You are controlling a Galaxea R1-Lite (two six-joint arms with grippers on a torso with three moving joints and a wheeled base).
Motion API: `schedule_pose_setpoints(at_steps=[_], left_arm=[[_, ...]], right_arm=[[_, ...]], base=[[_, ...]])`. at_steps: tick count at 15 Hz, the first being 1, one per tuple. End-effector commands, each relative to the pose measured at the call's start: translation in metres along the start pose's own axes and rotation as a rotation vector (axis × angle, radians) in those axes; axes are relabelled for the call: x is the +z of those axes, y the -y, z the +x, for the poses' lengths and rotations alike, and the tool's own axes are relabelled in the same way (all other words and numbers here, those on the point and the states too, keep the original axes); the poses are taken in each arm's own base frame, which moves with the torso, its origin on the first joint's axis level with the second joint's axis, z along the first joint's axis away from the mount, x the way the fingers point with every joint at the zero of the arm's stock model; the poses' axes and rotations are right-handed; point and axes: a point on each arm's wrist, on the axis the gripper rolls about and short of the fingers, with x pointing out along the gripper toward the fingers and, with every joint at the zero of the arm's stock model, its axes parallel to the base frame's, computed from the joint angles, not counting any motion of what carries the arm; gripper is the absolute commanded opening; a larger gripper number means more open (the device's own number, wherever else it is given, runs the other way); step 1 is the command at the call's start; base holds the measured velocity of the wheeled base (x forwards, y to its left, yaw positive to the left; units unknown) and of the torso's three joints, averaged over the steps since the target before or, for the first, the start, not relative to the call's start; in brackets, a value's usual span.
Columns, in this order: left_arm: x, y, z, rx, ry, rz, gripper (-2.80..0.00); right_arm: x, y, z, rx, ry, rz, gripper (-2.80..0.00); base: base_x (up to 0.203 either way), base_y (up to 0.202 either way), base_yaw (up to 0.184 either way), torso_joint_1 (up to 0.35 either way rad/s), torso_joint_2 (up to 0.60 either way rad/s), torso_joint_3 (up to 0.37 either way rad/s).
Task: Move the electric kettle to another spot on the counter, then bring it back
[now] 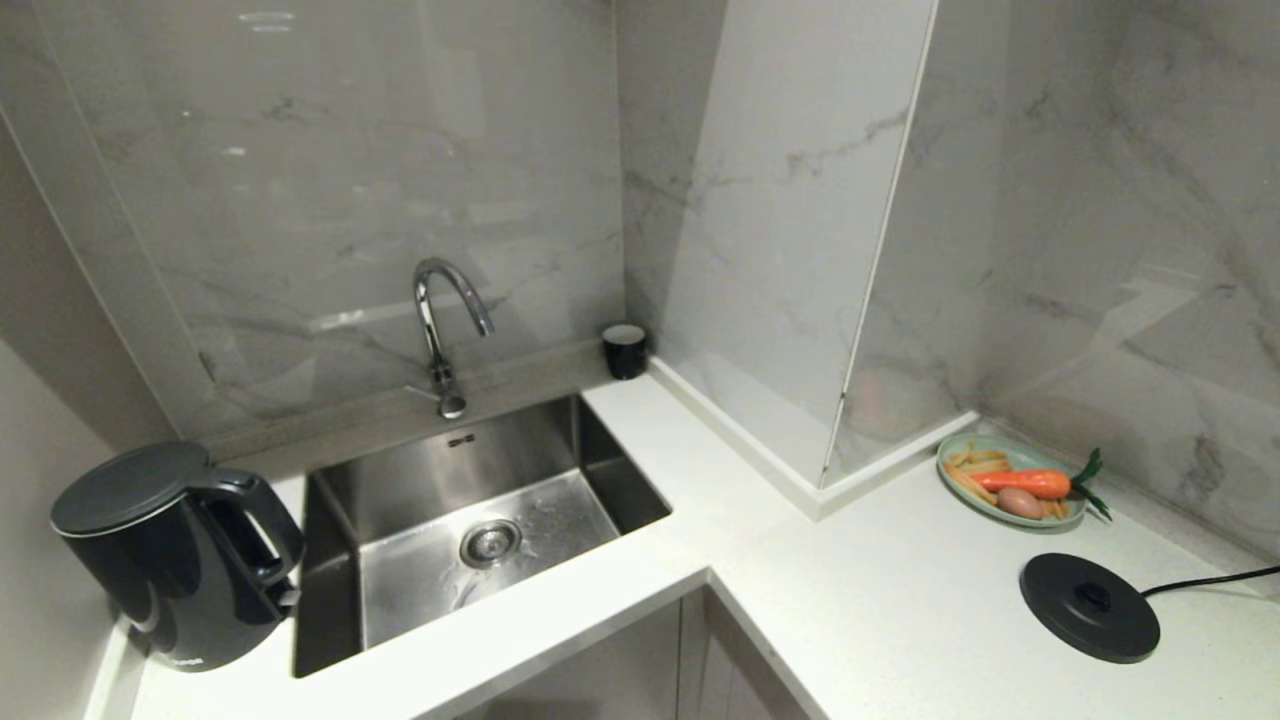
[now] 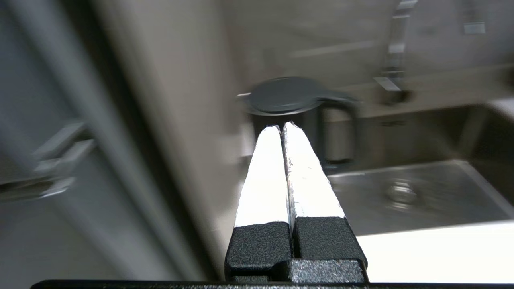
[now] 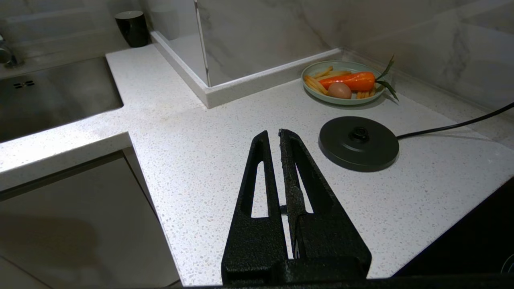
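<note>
The left gripper [image 2: 282, 127] is pressed shut, empty, short of the tall glossy black electric kettle [image 1: 170, 560], which stands on the white speckled stone counter [image 1: 880, 600] left of the steel sink [image 1: 470, 520]. The right gripper [image 3: 274, 134], closed too, hangs beside the flat round black base disc [image 3: 358, 143].

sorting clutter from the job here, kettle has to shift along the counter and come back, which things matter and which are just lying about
Job:
electric kettle, left of the sink
counter
left gripper, shut, empty

Lying about:
base disc
plate of food
black cup
tap
sink
</note>
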Motion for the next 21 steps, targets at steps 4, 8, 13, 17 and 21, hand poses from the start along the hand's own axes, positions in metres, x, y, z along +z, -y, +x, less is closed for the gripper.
schedule_pose_setpoints(at_steps=[4,8,13,17,21], left_arm=[[0.007,0.004,-0.005,-0.362,-0.033,-0.144,-2.8],[-0.003,-0.003,-0.023,-0.449,-0.032,-0.151,-2.8],[-0.053,0.002,-0.032,-0.391,-0.113,-0.051,-2.8],[-0.06,0.004,-0.031,-0.431,-0.137,-0.057,-2.8],[-0.06,0.004,-0.031,-0.428,-0.147,-0.093,-2.8]], right_arm=[[0.0,0.0,0.0,0.0,-0.001,0.003,-2.8],[0.0,0.0,0.0,-0.001,-0.001,0.004,-2.8],[0.0,0.0,0.0,-0.001,-0.001,0.003,-2.8],[0.0,0.0,0.0,0.0,-0.001,0.003,-2.8],[0.0,0.0,0.0,0.0,0.0,0.001,-2.8]], base=[[0.0,0.0,0.0,0.0,0.0,0.0],[0.0,0.0,0.0,0.0,0.0,0.0],[0.0,0.0,0.0,0.0,0.0,0.0],[0.0,0.0,0.0,0.0,0.0,0.0],[0.0,0.0,0.0,0.0,0.0,0.0]])
